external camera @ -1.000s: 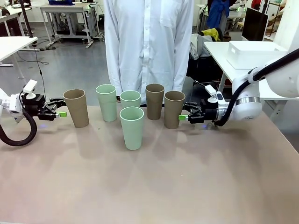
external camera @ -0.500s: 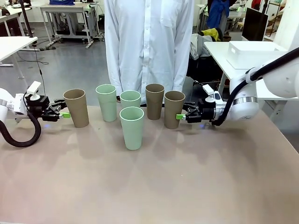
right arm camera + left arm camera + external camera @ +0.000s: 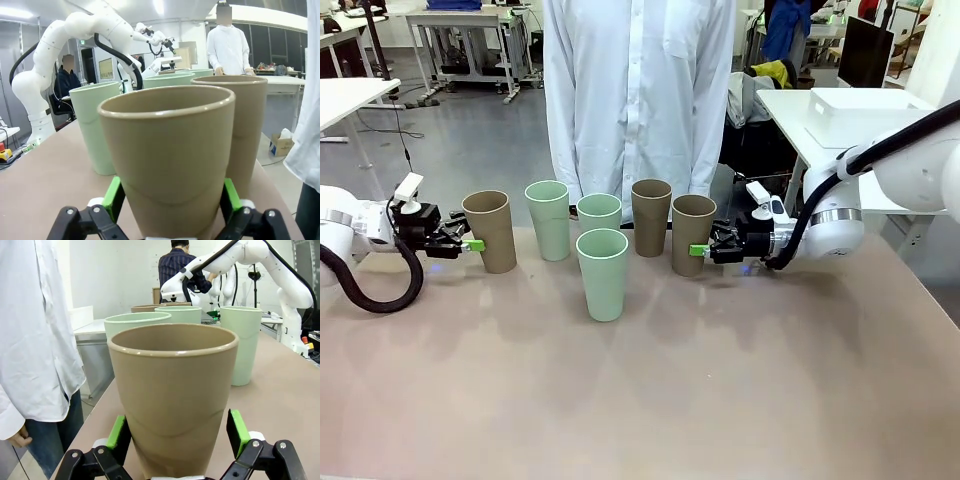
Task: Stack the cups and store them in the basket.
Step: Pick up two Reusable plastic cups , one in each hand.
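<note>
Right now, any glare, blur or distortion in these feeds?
Front view: sharp, even light, soft shadows by the cups. Left wrist view: wide-angle swells the leftmost brown cup. Right wrist view: same swelling on the rightmost brown cup, ceiling lights bloom overhead.

A robotics lab: beyond the brown table (image 3: 640, 400), white workbenches (image 3: 345, 95) are lining a grey floor (image 3: 470, 150), and a dark monitor (image 3: 865, 50) is standing past its right end.

both arms low, left hand (image 3: 470, 243) and right hand (image 3: 700, 250) spread wide.
</note>
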